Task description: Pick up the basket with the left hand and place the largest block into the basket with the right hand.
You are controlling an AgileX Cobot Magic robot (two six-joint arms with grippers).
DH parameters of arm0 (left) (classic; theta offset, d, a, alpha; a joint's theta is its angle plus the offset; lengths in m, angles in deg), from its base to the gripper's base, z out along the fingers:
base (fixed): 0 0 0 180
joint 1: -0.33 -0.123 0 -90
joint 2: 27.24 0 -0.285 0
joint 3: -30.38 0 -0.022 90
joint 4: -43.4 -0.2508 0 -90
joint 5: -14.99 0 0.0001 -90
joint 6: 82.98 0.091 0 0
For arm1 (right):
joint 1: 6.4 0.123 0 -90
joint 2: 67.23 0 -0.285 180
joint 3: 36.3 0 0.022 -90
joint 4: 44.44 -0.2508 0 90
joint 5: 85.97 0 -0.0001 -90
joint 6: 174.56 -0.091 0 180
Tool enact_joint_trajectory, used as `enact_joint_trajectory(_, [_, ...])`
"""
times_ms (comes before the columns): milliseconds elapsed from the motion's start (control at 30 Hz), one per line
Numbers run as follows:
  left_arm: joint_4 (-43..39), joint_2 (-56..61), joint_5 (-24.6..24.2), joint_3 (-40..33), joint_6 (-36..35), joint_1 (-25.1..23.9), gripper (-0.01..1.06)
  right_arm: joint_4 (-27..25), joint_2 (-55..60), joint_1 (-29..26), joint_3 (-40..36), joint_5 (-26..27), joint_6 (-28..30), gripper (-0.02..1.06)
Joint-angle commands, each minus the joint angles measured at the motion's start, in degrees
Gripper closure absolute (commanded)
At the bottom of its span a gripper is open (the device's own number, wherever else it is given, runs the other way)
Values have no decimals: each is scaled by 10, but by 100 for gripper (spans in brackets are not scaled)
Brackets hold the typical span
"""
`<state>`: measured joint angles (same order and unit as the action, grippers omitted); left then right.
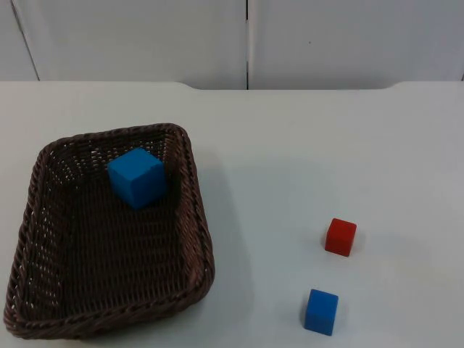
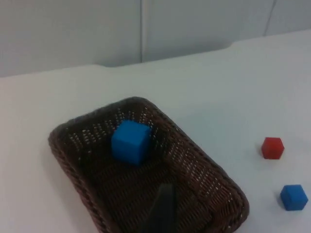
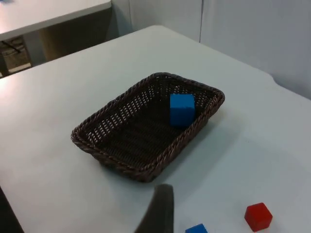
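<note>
A dark brown wicker basket (image 1: 197,217) rests on the left of the white table. A large blue block (image 1: 137,177) lies inside it, near its far wall. To the right, a small red block (image 1: 340,237) and a small blue block (image 1: 321,312) sit on the bare table. My left gripper (image 2: 163,211) hangs on the near side of the basket (image 2: 206,167), apart from it, with the large blue block (image 2: 130,141) ahead. My right gripper (image 3: 158,211) is held back on the near side of the small blocks.
A grey partition wall (image 1: 246,36) closes off the far edge of the table. Bare white table top (image 1: 312,152) stretches between the basket and the two small blocks. A second table (image 3: 48,14) stands beyond this one.
</note>
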<state>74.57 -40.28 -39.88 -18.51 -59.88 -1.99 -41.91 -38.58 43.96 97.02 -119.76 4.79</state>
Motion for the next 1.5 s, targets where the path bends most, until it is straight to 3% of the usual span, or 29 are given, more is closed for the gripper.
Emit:
enact_joint_trajectory(0, [-22,17,3,0,-32,0,26,3,-19,0,-3,-16,1,29])
enact_joint_trajectory(200, [-101,42,1,15,-112,0,26,17,-89,0,-3,-79,2,29])
enact_joint_trajectory(600, [-173,46,-56,22,-117,0,26,18,-209,0,-3,-192,-18,29])
enact_joint_trajectory(1033, [-195,47,-65,0,-151,0,26,17,-209,1,1,-208,-22,29])
enact_joint_trajectory(1167, [-205,47,-65,0,-164,0,26,20,-209,1,3,-267,-22,29])
enact_joint_trajectory(1467, [-210,47,-65,0,-166,0,26,22,-209,1,-10,-281,-22,29])
